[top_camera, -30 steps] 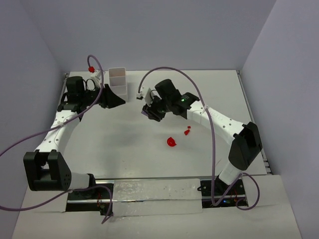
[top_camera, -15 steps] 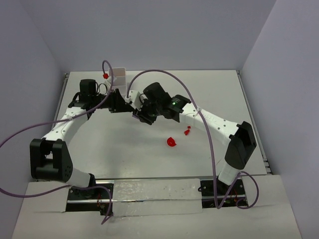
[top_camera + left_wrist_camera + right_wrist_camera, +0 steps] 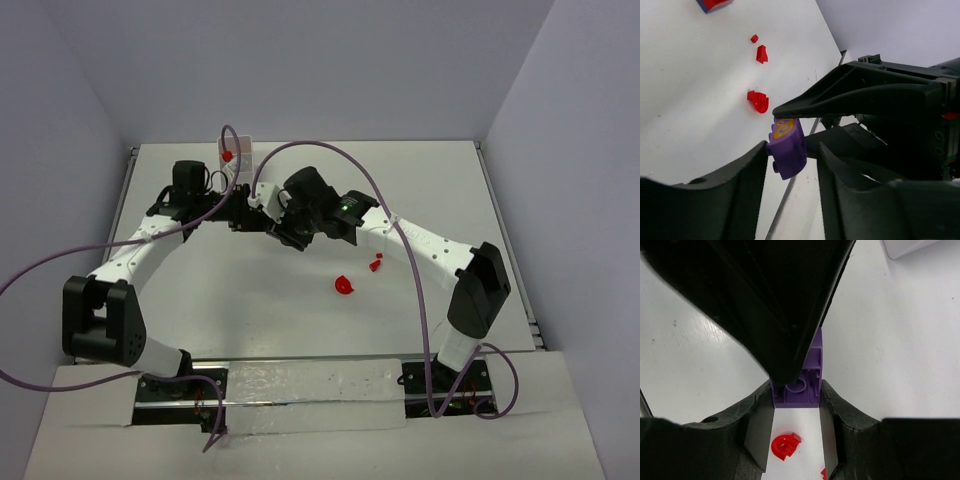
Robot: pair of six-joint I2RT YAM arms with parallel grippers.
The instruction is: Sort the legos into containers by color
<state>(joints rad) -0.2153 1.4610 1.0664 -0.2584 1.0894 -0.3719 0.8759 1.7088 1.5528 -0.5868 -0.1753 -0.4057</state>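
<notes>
My right gripper (image 3: 796,390) is shut on a purple lego (image 3: 807,385), pinched between its fingertips above the table. In the left wrist view the same purple lego (image 3: 786,150) has an orange top and sits between my left gripper's (image 3: 791,146) open jaws, touching one finger (image 3: 752,170). Both grippers meet at mid-table, the left (image 3: 245,212) beside the right (image 3: 262,205); the lego is hidden there. The white tray (image 3: 237,155) stands at the far edge. A round red lego (image 3: 343,285) lies on the table.
Two small red bits (image 3: 376,264) lie right of the round red lego; they also show in the left wrist view (image 3: 761,54). A red and blue piece (image 3: 712,4) sits at that view's top edge. A tray corner (image 3: 910,246) shows in the right wrist view.
</notes>
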